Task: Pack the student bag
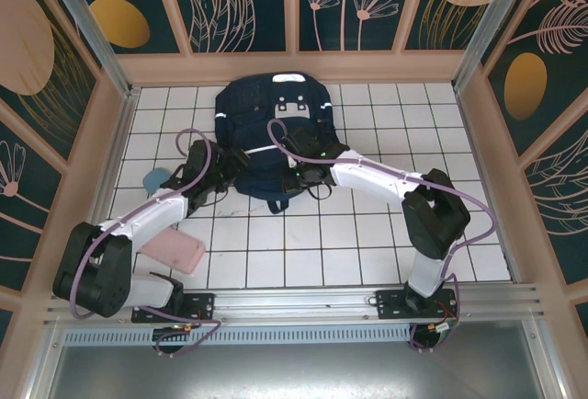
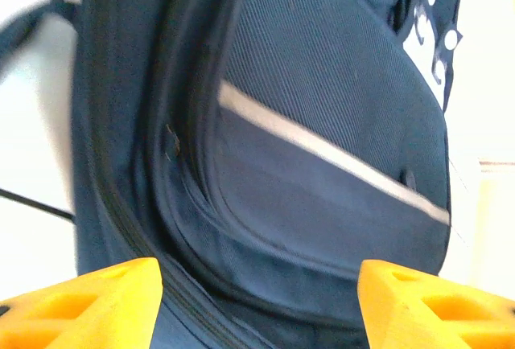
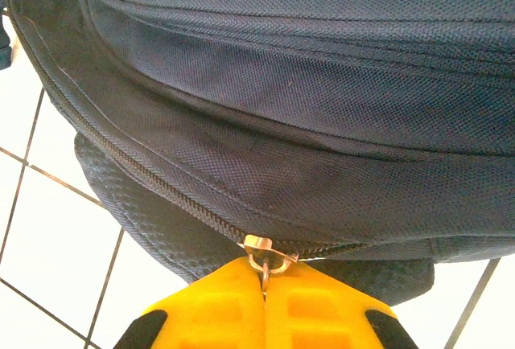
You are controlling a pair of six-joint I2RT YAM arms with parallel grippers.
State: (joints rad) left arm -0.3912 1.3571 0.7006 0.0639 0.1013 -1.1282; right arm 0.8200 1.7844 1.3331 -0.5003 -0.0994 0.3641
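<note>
The student bag [image 1: 272,128], navy with a thin white diagonal stripe, lies flat on the tiled floor at the back centre. My left gripper [image 1: 228,167] is at its left lower side. In the left wrist view the left gripper [image 2: 257,309] is open, its yellow fingertips [image 2: 88,301] wide apart, with the bag's front pocket and stripe [image 2: 322,152] just ahead and nothing between them. My right gripper [image 1: 301,178] is at the bag's near edge. In the right wrist view the right gripper [image 3: 264,289] is shut on the metal zipper pull [image 3: 265,252] of the bag [image 3: 282,84].
A pink flat case [image 1: 173,250] lies on the tiles by the left arm. A light-blue object [image 1: 156,178] sits left of the bag, partly behind the arm. Wooden walls close in the floor on three sides. White tiles [image 1: 322,243] lie bare in front of the bag.
</note>
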